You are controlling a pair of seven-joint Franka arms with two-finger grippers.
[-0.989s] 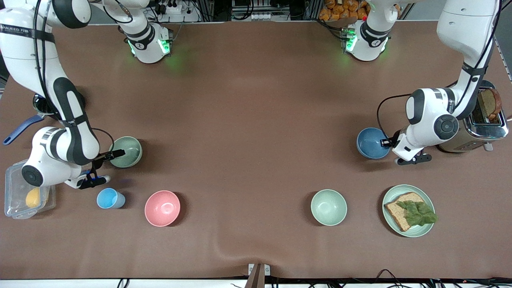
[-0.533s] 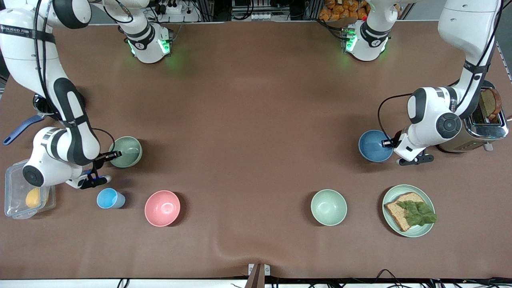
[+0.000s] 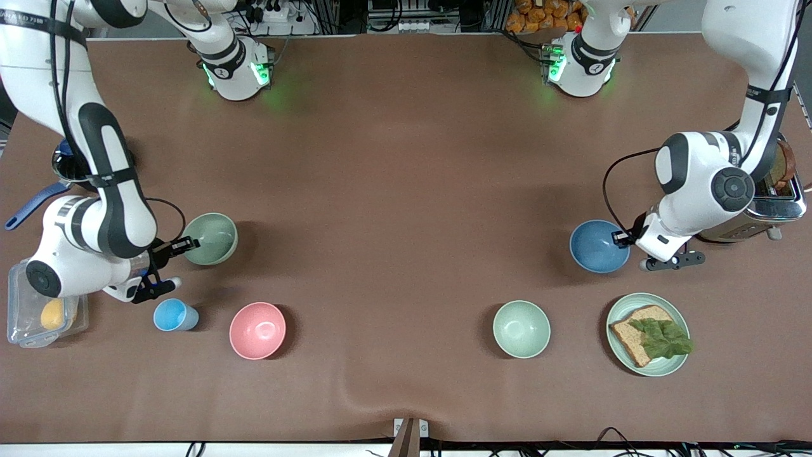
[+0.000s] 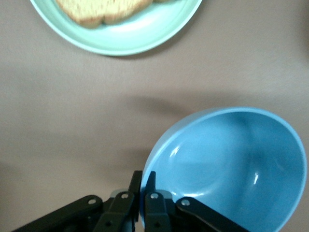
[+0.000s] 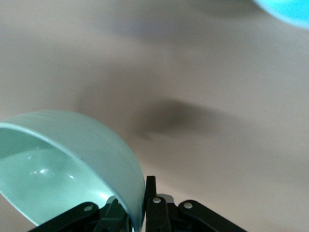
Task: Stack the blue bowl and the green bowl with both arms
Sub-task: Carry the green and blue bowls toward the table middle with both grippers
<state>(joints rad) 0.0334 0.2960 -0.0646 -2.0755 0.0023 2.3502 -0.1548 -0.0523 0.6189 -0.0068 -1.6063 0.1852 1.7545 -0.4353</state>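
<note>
The blue bowl (image 3: 597,246) hangs tilted a little above the table at the left arm's end, beside the toaster. My left gripper (image 3: 620,238) is shut on its rim; in the left wrist view the fingers pinch the rim of the blue bowl (image 4: 231,164), left gripper (image 4: 144,180). The green bowl (image 3: 212,238) is lifted and tilted at the right arm's end. My right gripper (image 3: 185,244) is shut on its rim; in the right wrist view the rim of the green bowl (image 5: 67,159) sits between the fingers, right gripper (image 5: 140,193).
A paler mint bowl (image 3: 521,329) and a mint plate with bread and lettuce (image 3: 648,334) lie nearer the camera. A pink bowl (image 3: 257,330), a light-blue cup (image 3: 174,315), a clear box (image 3: 38,311) and a toaster (image 3: 764,200) are around.
Both grippers have risen with their bowls. The green bowl moved slightly toward the table's middle and tilted; the blue bowl shifted a little nearer the camera and lifted off the table.
</note>
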